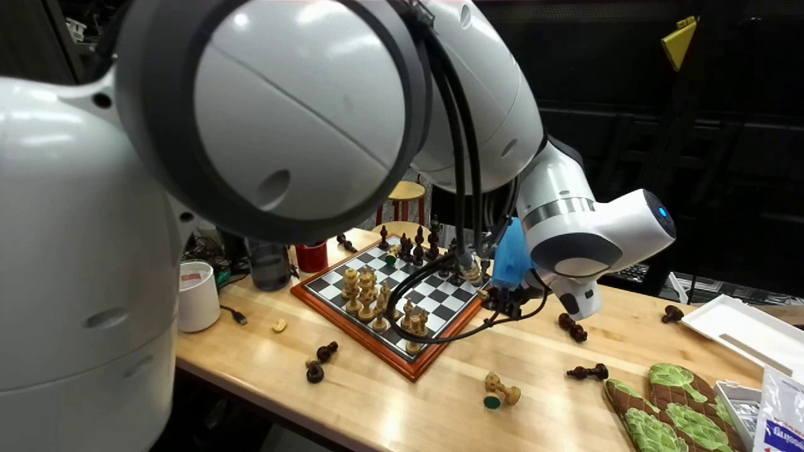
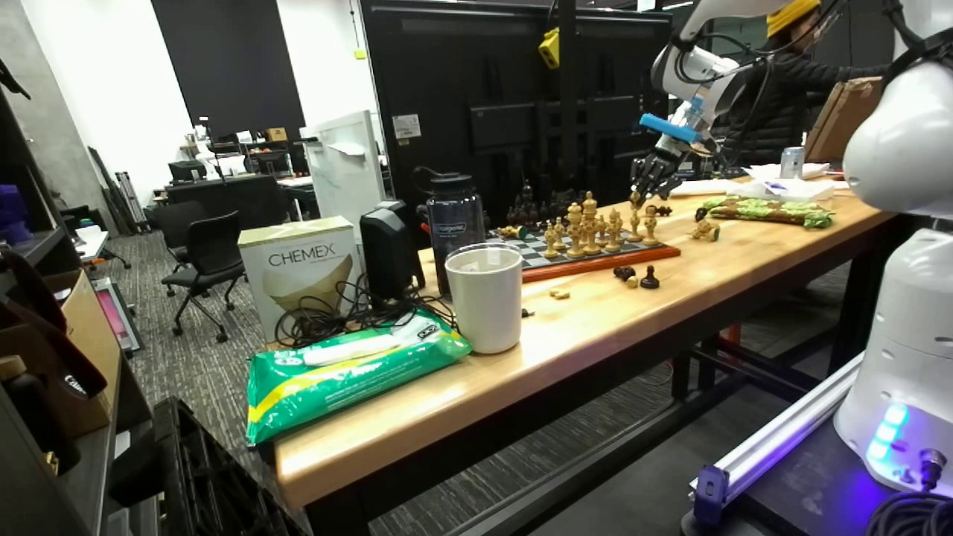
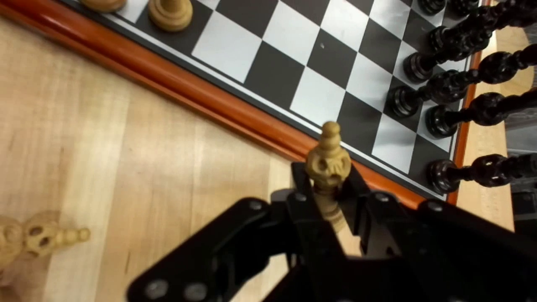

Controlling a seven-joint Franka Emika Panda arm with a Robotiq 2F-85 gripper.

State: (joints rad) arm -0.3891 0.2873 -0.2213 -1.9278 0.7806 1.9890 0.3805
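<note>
In the wrist view my gripper (image 3: 325, 186) is shut on a light wooden chess piece (image 3: 329, 163), its carved head and pointed tip standing out beyond the fingers. Behind them in that view runs the red-brown rim of the chessboard (image 3: 188, 88). Several dark pieces (image 3: 488, 170) stand along the board's right side there. A light piece (image 3: 46, 239) lies on the wooden table at lower left. Cables and the arm partly cover the gripper (image 1: 502, 304) in an exterior view, near the board's edge. Several light pieces (image 1: 367, 292) stand on the board's near side.
Fallen dark pieces (image 1: 587, 372) and light ones (image 1: 502, 392) lie on the table. Quilted pot holders (image 1: 691, 408) and a white tray (image 1: 747, 333) are at right. A white cup (image 2: 485, 305), a bottle (image 2: 456, 223) and a green packet (image 2: 350, 376) stand or lie to the left of the board.
</note>
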